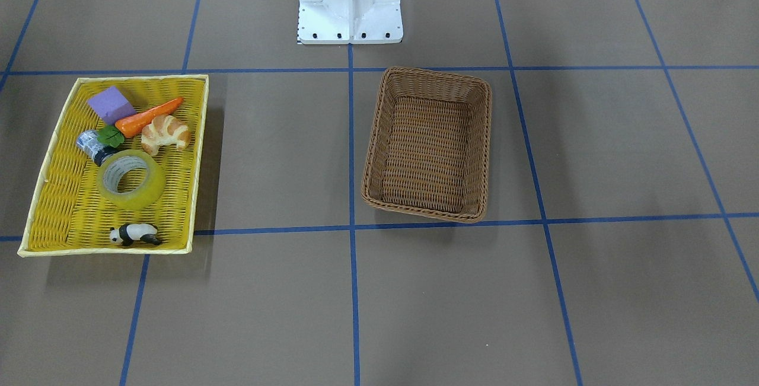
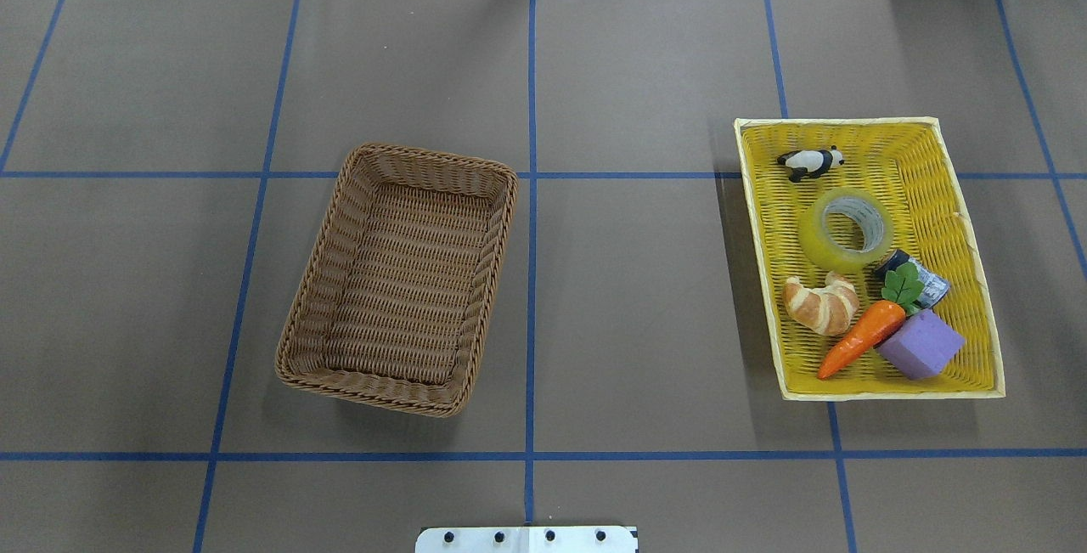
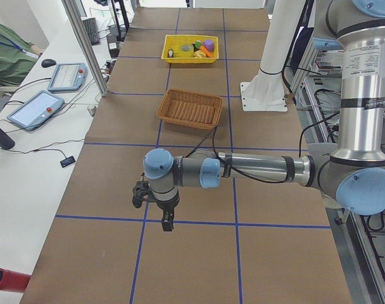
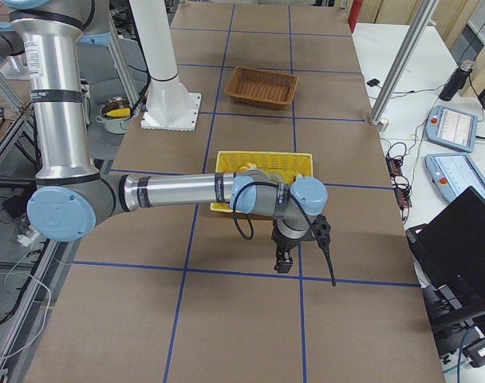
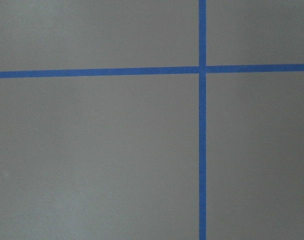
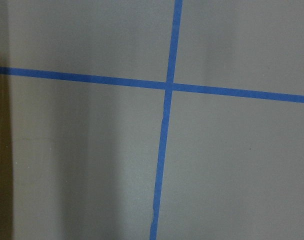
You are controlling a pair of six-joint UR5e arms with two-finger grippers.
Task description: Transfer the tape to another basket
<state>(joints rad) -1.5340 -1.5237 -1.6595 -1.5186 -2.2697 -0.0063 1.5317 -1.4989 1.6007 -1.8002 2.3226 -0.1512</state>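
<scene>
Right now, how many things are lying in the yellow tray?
6: the tape in the middle of the yellow tray, a panda at the far end, then a croissant, silver cylinder, carrot and purple block nearer the robot. Nothing seems hidden.

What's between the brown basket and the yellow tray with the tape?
Only bare table between the basket and the yellow tray, crossed by blue lines; the overhead view shows it.
</scene>
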